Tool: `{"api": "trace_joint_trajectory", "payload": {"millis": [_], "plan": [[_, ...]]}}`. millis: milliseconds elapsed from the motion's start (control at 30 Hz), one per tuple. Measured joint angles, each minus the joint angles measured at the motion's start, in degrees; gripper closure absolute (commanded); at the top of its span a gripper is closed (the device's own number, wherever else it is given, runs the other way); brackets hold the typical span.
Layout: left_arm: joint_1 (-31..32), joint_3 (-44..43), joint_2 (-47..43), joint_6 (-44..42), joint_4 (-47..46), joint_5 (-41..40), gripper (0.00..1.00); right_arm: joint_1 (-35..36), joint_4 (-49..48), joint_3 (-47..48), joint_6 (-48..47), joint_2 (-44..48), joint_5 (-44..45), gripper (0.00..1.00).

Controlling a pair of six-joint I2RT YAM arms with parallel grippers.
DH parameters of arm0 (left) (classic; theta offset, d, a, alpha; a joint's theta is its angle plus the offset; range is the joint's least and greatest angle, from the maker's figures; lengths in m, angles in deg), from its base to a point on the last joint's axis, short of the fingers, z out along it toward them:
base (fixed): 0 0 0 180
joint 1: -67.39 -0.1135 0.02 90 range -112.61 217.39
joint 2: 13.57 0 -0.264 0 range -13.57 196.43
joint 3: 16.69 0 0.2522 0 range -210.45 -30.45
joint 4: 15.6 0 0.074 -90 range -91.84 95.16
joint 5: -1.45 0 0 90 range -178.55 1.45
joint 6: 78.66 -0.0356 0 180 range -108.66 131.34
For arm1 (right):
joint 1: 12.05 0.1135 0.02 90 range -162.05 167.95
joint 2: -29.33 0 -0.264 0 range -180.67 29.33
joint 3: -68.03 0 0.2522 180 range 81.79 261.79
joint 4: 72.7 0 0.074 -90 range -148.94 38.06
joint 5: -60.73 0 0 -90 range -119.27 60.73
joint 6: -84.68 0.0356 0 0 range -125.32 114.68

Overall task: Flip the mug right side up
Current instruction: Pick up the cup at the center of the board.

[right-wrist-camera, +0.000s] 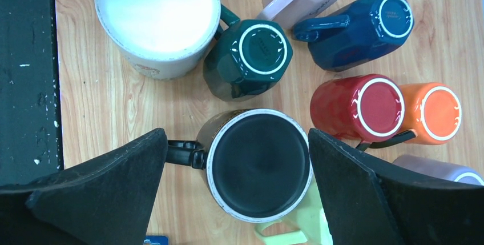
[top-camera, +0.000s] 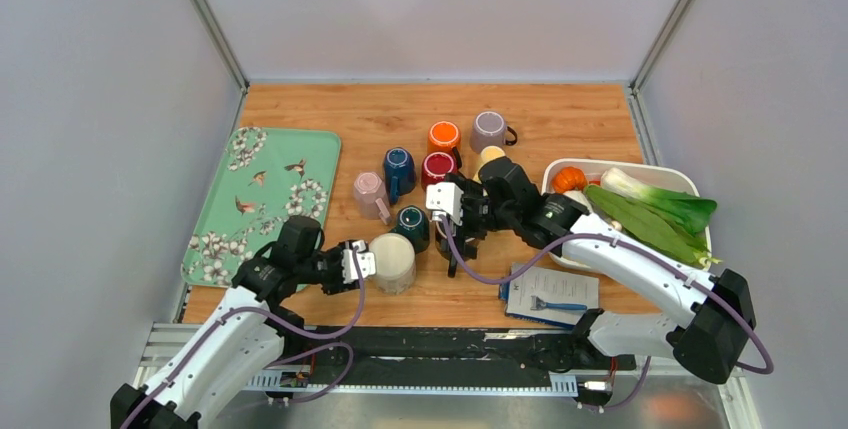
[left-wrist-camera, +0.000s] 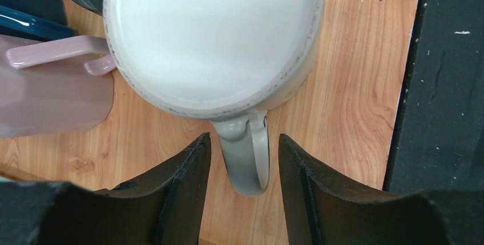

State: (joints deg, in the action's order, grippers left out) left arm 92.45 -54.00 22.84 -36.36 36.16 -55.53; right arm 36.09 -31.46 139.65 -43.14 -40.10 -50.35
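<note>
Top view first: the white mug [top-camera: 392,262] sits bottom-up on the bench [top-camera: 560,119] near the front edge. The left gripper [top-camera: 364,265] is right at its left side and the green tray [top-camera: 262,199] is further left. The teal mug [top-camera: 411,226] is just behind the white mug (bottom facing up too), and the pink mug [top-camera: 370,194] is behind it a bit to the left. Left wrist view: the white mug's handle [left-wrist-camera: 240,159] pokes into the gap. The jaws are half open and closing, one on each side of it, with bare wood showing between, so no contact. Right wrist view: the right gripper [right-wrist-camera: 237,159] straddles a black mug [right-wrist-camera: 259,165], also bottom-up, to the right of the white mug past the teal one. Its jaws are spread wide, and I can't tell if they touch it.
</note>
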Motion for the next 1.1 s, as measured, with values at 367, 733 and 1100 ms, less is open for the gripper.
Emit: {"api": "trace_joint_trajectory", "payload": {"millis": [367, 733, 1100], "plan": [[1.55, 0.37, 3.02, 0.35, -4.72, -0.52, 0.58, 0.00, -1.16, -2.73, 1.46, 1.29, 0.68, 0.00], [1.97, 0.46, 2.56, -0.61, -3.37, -0.59, 0.77, 0.00, -2.25, -5.18, 1.77, 2.16, 1.77, 0.00], [1.97, -0.24, 1.55, -0.37, -0.63, -1.95, 1.00, 0.00, -2.97, -6.08, 1.79, 2.40, 2.58, 0.00]]}}
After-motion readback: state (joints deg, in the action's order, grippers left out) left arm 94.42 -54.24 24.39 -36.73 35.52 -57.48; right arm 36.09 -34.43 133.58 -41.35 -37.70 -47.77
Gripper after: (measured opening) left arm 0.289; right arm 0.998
